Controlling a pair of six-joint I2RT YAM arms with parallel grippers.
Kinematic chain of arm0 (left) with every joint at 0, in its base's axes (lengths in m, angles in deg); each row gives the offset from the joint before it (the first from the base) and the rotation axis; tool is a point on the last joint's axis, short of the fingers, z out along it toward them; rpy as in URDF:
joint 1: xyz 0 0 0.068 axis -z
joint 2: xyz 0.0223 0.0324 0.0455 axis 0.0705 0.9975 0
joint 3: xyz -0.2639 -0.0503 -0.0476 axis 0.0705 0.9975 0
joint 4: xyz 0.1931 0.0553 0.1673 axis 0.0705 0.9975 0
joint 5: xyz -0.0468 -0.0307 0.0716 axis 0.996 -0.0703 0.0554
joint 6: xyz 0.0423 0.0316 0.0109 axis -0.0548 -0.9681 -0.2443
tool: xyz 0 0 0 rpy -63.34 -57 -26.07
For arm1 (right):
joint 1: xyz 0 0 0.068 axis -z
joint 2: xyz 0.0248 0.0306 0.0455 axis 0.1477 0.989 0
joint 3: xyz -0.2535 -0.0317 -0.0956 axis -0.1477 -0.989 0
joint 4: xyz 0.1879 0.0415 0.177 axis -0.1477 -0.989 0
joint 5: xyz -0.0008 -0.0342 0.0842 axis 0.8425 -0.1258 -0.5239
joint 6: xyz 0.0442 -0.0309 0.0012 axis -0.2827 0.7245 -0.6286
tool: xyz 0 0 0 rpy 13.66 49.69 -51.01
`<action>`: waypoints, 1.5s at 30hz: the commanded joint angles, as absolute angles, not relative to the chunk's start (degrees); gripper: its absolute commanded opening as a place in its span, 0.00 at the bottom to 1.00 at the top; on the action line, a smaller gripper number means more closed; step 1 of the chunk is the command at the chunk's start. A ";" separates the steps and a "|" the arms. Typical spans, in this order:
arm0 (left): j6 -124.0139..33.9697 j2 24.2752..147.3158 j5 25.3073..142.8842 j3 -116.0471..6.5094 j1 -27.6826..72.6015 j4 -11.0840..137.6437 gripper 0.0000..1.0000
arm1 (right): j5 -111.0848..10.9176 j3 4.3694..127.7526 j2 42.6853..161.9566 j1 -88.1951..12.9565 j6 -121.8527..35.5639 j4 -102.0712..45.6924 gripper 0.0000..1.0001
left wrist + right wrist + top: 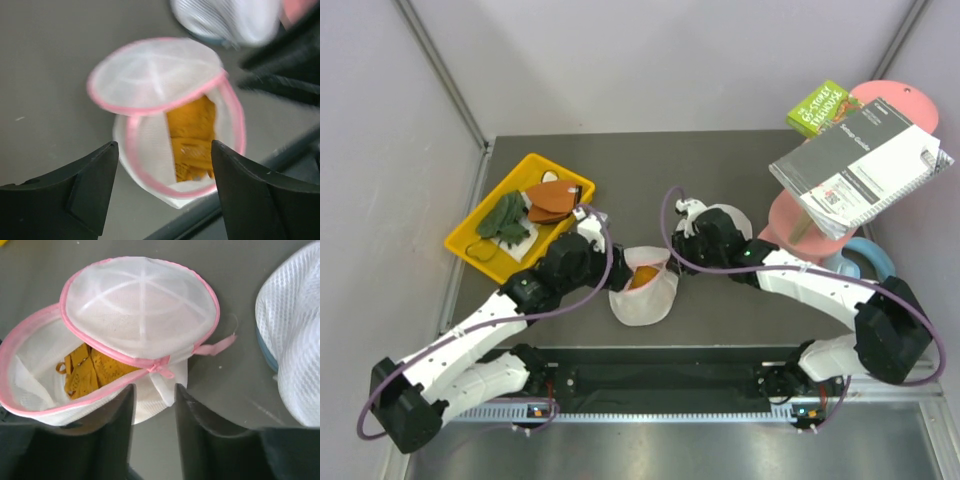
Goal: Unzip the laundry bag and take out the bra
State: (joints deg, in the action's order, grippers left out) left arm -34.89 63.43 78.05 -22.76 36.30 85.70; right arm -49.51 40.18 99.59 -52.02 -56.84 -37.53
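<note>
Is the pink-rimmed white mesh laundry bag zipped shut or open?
Open: the lid of the pink-rimmed mesh laundry bag gapes, with the orange-yellow fabric bra visible inside.

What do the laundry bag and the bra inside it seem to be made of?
The laundry bag: white see-through mesh, likely synthetic, matte; the weave shows, pink fabric binding at the rim. The bra: soft orange-yellow cloth, perhaps lace; it lies crumpled and folded.

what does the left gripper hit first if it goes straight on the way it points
Probably the round white mesh laundry bag with pink rim, right ahead of the left gripper; the orange-yellow fabric bra lies just inside.
</note>
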 commanded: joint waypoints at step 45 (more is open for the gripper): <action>-6.77 55.13 69.60 -6.51 36.13 77.34 0.26 | -39.46 64.17 121.35 -66.59 -29.83 -40.17 0.52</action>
